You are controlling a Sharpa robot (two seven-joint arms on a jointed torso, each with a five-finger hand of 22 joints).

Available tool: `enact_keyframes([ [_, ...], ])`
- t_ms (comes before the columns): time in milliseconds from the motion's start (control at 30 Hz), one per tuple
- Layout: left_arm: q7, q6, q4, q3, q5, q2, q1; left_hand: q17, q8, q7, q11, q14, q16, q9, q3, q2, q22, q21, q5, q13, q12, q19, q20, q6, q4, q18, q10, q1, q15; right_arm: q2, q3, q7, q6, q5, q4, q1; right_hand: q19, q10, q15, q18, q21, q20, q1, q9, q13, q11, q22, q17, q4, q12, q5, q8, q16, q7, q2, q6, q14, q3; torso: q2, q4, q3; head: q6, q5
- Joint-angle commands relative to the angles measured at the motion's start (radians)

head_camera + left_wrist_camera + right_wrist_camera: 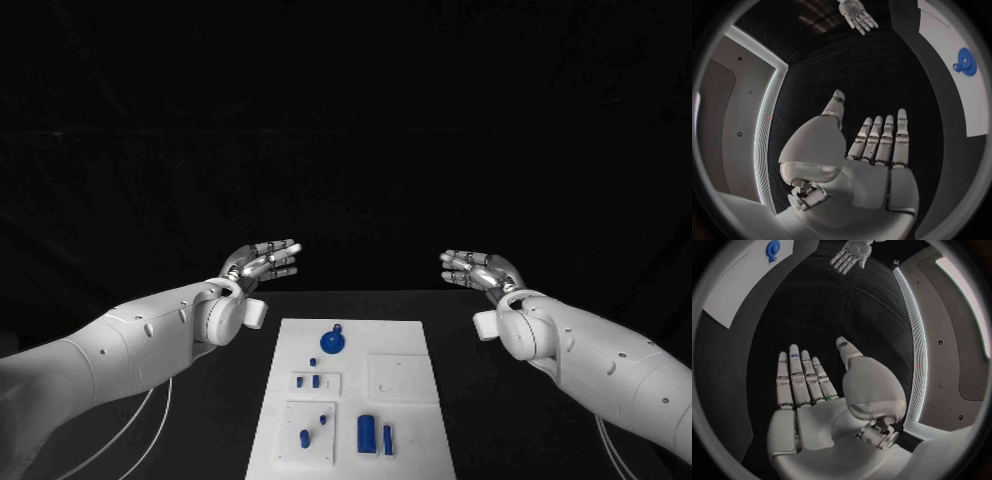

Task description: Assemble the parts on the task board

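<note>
The white task board (404, 350) lies in the middle of the black table. On it sit a round blue part with a small knob (333, 342), several small blue pegs (309, 381) and two taller blue pieces (368, 433) near the front. My left hand (263, 261) is raised beyond the board's far left corner, fingers straight and apart, holding nothing. My right hand (477, 269) is raised beyond the far right corner, likewise empty and spread. The left wrist view shows my left hand's flat palm (873, 150), the round blue part (965, 62) and the right hand (857, 15). The right wrist view shows its own palm (811, 390).
Bare black table (216, 420) lies on both sides of the board. A square raised plate (402, 377) sits on the board's right half. Thin cables (152, 420) hang under the left arm.
</note>
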Motion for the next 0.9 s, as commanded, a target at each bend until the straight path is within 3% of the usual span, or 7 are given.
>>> enact_keyframes([
  [33, 0.003, -0.016, 0.02, 0.003, -0.002, -0.004, -0.004, -0.04, -0.041, -0.082, -0.085, -0.619, -0.04, -0.04, 0.022, 0.009, -0.051, -0.05, -0.046, -0.039, -0.039, -0.674, -0.179, -0.595, 0.036, -0.132, -0.625, -0.379, -0.101, -0.006, -0.006, 0.005, -0.016, 0.007, 0.019, 0.0, -0.694, -0.843, -0.101, -0.136, -0.054, -0.159, -0.361, -0.043, -0.042, -0.106, -0.049, -0.044, 0.068, -0.042, -0.207, -0.043, -0.045, -0.095, -0.013, -0.678, -0.969, -0.124, -0.009, 0.0059, 0.0, -0.007, -0.007],
  [67, 0.005, -0.025, 0.03, 0.004, -0.001, -0.007, -0.007, -0.04, -0.041, -0.082, -0.085, -0.619, -0.04, -0.04, 0.022, 0.009, -0.051, -0.05, -0.046, -0.039, -0.039, -0.674, -0.179, -0.595, 0.036, -0.132, -0.625, -0.408, -0.101, -0.009, -0.01, 0.009, -0.022, 0.013, 0.028, 0.0, -0.694, -0.843, -0.101, -0.136, -0.054, -0.159, -0.389, -0.043, -0.042, -0.106, -0.049, -0.044, 0.068, -0.042, -0.207, -0.043, -0.045, -0.095, -0.013, -0.678, -0.969, -0.124, -0.013, 0.0088, 0.0002, -0.011, -0.01],
  [100, 0.007, -0.036, 0.041, 0.005, -0.001, -0.01, -0.01, -0.04, -0.041, -0.082, -0.085, -0.619, -0.04, -0.04, 0.022, 0.009, -0.051, -0.05, -0.046, -0.039, -0.039, -0.674, -0.179, -0.595, 0.036, -0.132, -0.625, -0.436, -0.101, -0.013, -0.014, 0.013, -0.03, 0.02, 0.04, 0.0, -0.694, -0.843, -0.101, -0.136, -0.054, -0.159, -1.109, -0.043, -0.042, -0.106, -0.049, -0.044, 0.068, -0.042, -0.207, -0.043, -0.045, -0.095, -0.013, -0.678, -0.969, -0.124, -0.019, 0.0124, 0.0004, -0.015, -0.013],
  [133, 0.01, -0.049, 0.055, 0.007, 0.0, -0.014, -0.013, -0.04, -0.041, -0.082, -0.085, -0.619, -0.04, -0.04, 0.022, 0.009, -0.051, -0.05, -0.046, -0.039, -0.039, -0.674, -0.179, -0.595, 0.036, -0.132, -0.625, -1.165, -0.101, -0.018, -0.019, 0.018, -0.04, 0.029, 0.054, 0.001, -0.694, -0.843, -0.101, -0.136, -0.054, -0.159, -1.109, -0.043, -0.042, -0.106, -0.049, -0.044, 0.068, -0.042, -0.207, -0.043, -0.045, -0.095, -0.013, -0.678, -0.969, -0.124, -0.026, 0.0166, 0.0008, -0.019, -0.017],
  [400, 0.048, -0.228, 0.25, 0.033, 0.01, -0.066, -0.061, -0.04, -0.041, -0.082, -0.085, -0.619, -0.04, -0.04, 0.022, 0.009, -0.051, -0.05, -0.046, -0.039, -0.039, -0.674, -0.179, -0.595, 0.036, -0.132, -0.625, -1.165, -0.101, -0.087, -0.091, 0.092, -0.175, 0.151, 0.249, 0.004, -0.694, -0.843, -0.101, -0.136, -0.054, -0.159, -1.109, -0.043, -0.042, -0.106, -0.049, -0.044, 0.068, -0.042, -0.207, -0.043, -0.045, -0.095, -0.013, -0.678, -0.969, -0.124, -0.083, 0.0518, 0.0033, -0.057, -0.05],
  [767, 0.114, -0.544, 0.591, 0.077, 0.028, -0.157, -0.146, -0.04, -0.041, -0.082, -0.085, -0.619, -0.04, -0.04, 0.022, 0.009, -0.051, -0.05, -0.046, -0.039, -0.039, -0.674, -0.179, -0.595, 0.036, -0.132, -0.625, -1.165, -0.101, -0.213, -0.224, 0.227, -0.426, 0.377, 0.608, 0.011, -0.694, -0.843, -0.101, -0.136, -0.054, -0.159, -1.109, -0.043, -0.042, -0.106, -0.049, -0.044, 0.068, -0.042, -0.207, -0.043, -0.045, -0.095, -0.013, -0.678, -0.969, -0.124, -0.088, 0.0547, 0.0035, -0.061, -0.053],
  [900, 0.126, -0.6, 0.652, 0.085, 0.031, -0.173, -0.161, -0.04, -0.041, -0.082, -0.085, -0.619, -0.04, -0.04, 0.022, 0.009, -0.051, -0.05, -0.046, -0.039, -0.039, -0.674, -0.179, -0.595, 0.036, -0.132, -0.625, -1.165, -0.101, -0.239, -0.252, 0.256, -0.478, 0.424, 0.683, 0.013, -0.694, -0.843, -0.101, -0.136, -0.054, -0.159, -1.109, -0.043, -0.042, -0.106, -0.049, -0.044, 0.068, -0.042, -0.207, -0.043, -0.045, -0.095, -0.013, -0.678, -0.969, -0.124, -0.088, 0.0547, 0.0035, -0.061, -0.053],
])
